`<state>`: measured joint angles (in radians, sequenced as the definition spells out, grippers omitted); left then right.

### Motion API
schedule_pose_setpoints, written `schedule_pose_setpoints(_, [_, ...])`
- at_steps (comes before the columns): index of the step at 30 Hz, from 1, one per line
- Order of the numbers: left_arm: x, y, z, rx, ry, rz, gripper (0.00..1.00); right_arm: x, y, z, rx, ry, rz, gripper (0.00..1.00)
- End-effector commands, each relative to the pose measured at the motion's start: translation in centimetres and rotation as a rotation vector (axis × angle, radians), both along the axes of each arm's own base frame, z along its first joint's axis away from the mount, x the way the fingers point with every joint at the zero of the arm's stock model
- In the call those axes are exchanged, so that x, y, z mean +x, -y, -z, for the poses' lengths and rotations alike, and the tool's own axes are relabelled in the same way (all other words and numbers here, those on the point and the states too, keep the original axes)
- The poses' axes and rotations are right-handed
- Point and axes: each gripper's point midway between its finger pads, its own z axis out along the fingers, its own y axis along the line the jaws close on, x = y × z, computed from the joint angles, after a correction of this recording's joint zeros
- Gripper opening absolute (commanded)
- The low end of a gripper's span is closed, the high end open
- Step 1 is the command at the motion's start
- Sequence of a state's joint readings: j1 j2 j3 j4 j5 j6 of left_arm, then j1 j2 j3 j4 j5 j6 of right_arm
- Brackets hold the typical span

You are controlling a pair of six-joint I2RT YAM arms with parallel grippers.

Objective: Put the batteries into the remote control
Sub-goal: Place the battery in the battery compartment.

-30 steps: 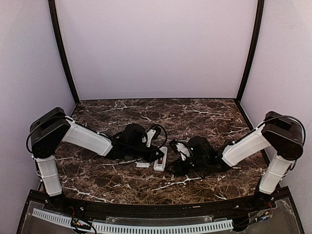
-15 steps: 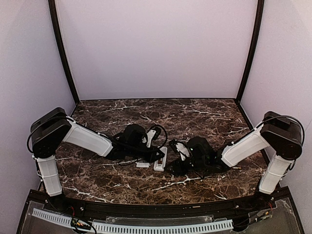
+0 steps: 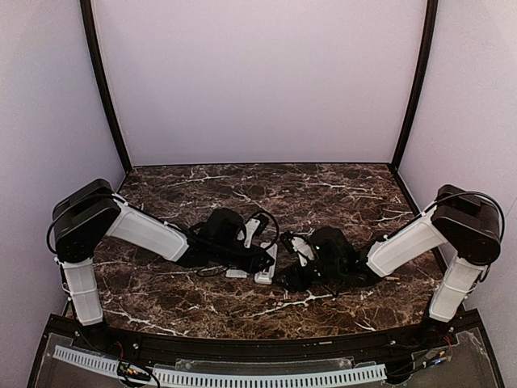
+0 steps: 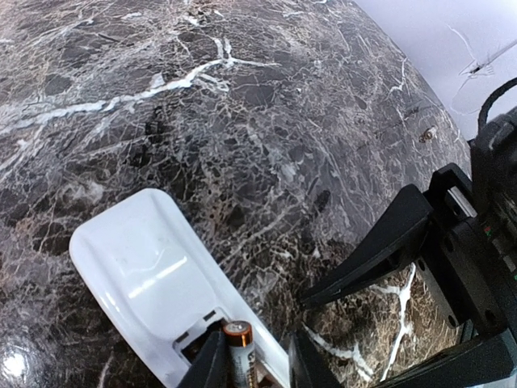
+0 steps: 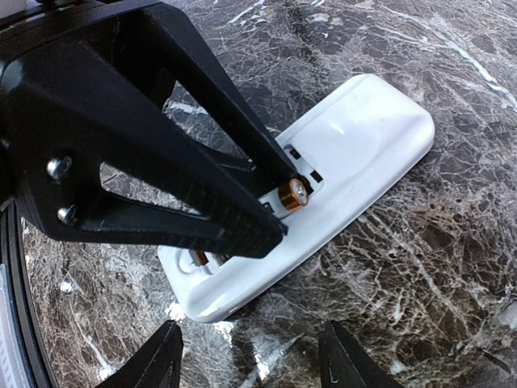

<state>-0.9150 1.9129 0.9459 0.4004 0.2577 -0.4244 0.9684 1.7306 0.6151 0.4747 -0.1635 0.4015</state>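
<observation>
remote control (image 5: pixel 363 133) face-down on tabletop (image 5: pixel 452 242), left pincer (image 4: pixel 257 357) slightly parted astride battery (image 4: pixel 239 343), overhanging the compartment, right pincer (image 5: pixel 252 346) spread, empty, near, white cover piece (image 3: pixel 236 273) alongside

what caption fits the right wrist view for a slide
left gripper straddling a battery in the open back of the remote control, on marble table
</observation>
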Motion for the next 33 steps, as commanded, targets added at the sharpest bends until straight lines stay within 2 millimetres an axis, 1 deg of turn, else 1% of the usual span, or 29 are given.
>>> schedule_pose_setpoints(1, [-0.6,-0.3,0.3,0.036,0.000,0.012,0.29,-0.6,0.8,1.5,-0.056,-0.020,0.005,0.57])
schedule_pose_setpoints(4, [-0.5,-0.3,-0.4,0.027,0.012,0.004,0.32,-0.5,0.9,1.6,-0.060,-0.017,0.008,0.57])
schedule_pose_setpoints(7, [-0.3,-0.3,-1.0,0.025,0.016,-0.002,0.32,-0.6,1.0,1.6,-0.060,-0.017,0.010,0.57])
schedule_pose_setpoints(8, [-0.2,-0.2,-1.4,0.021,0.020,-0.002,0.31,-0.6,1.0,1.6,-0.061,-0.018,0.010,0.57])
schedule_pose_setpoints(9, [-0.3,-0.2,-1.3,0.029,0.017,0.000,0.29,-0.6,1.0,1.6,-0.061,-0.017,0.011,0.57])
schedule_pose_setpoints(14, [-0.2,-0.2,-1.3,0.052,0.022,0.012,0.14,-0.6,1.2,1.6,-0.061,-0.017,0.014,0.56])
schedule_pose_setpoints(19, [0.0,0.1,-1.7,0.056,0.030,0.019,0.05,-0.6,1.3,1.6,-0.063,-0.016,0.016,0.56])
schedule_pose_setpoints(23, [0.1,0.3,-2.2,0.046,0.037,0.024,0.03,-0.6,1.3,1.3,-0.053,-0.017,0.016,0.56])
schedule_pose_setpoints(26, [0.1,0.4,-2.2,0.048,0.036,0.027,0.03,-0.5,1.4,1.1,-0.047,-0.020,0.019,0.56])
schedule_pose_setpoints(29, [0.3,0.3,-2.4,0.047,0.034,0.014,0.01,-0.4,1.6,1.0,-0.044,-0.019,0.023,0.56])
schedule_pose_setpoints(33, [0.4,0.5,-2.9,0.009,0.040,0.001,0.01,-0.3,1.6,0.6,-0.026,-0.022,0.026,0.56])
